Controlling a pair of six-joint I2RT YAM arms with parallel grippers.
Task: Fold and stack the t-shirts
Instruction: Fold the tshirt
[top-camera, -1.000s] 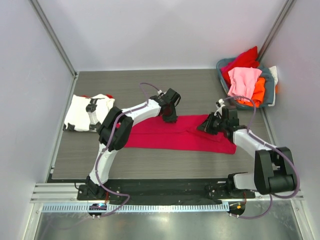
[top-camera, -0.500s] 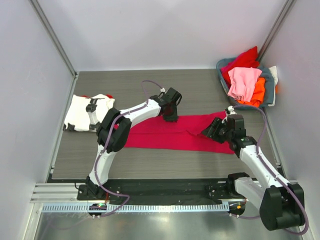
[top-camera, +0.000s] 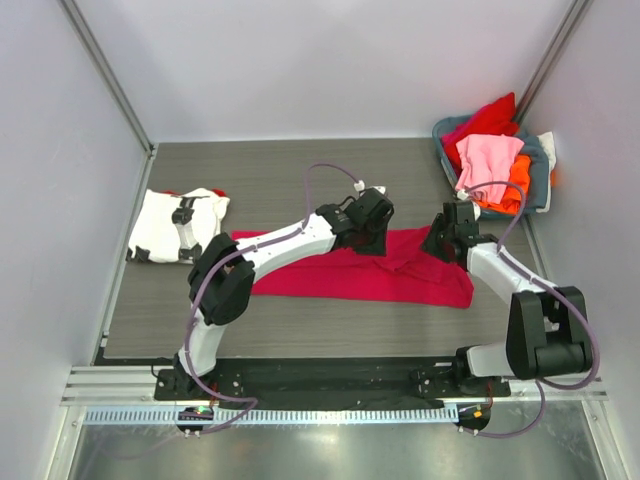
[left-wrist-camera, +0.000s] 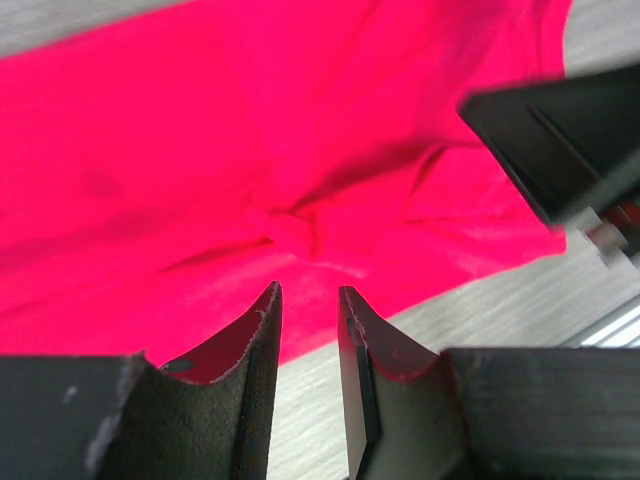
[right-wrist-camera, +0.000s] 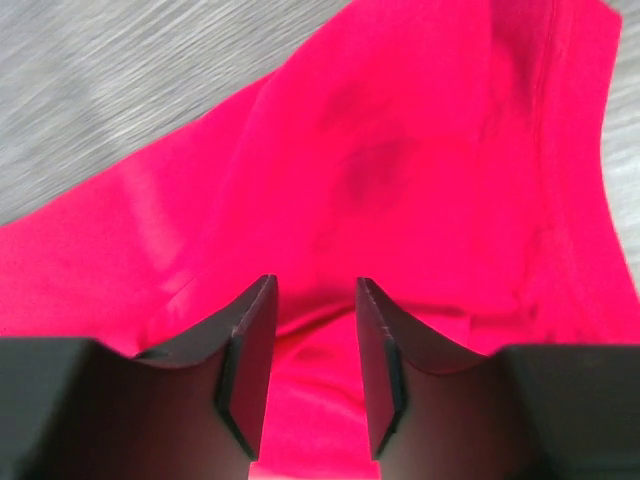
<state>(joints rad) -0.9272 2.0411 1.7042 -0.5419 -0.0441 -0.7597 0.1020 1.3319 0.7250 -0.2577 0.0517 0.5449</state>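
- Left pincer (left-wrist-camera: 308, 298): matt black plastic, finger edges scuffed and rough.
- Crimson t-shirt (left-wrist-camera: 200, 150) beneath it: soft matt cloth, creased.
- Desk (top-camera: 260, 180) around it: matt grey wood grain.

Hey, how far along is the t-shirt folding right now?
Done: the white tee lies folded at the left. In hand: the crimson tee lies part-folded mid-table, with the left gripper and right gripper over it, jaws apart. Left: the red, pink and orange tees in the basket, then stacking.
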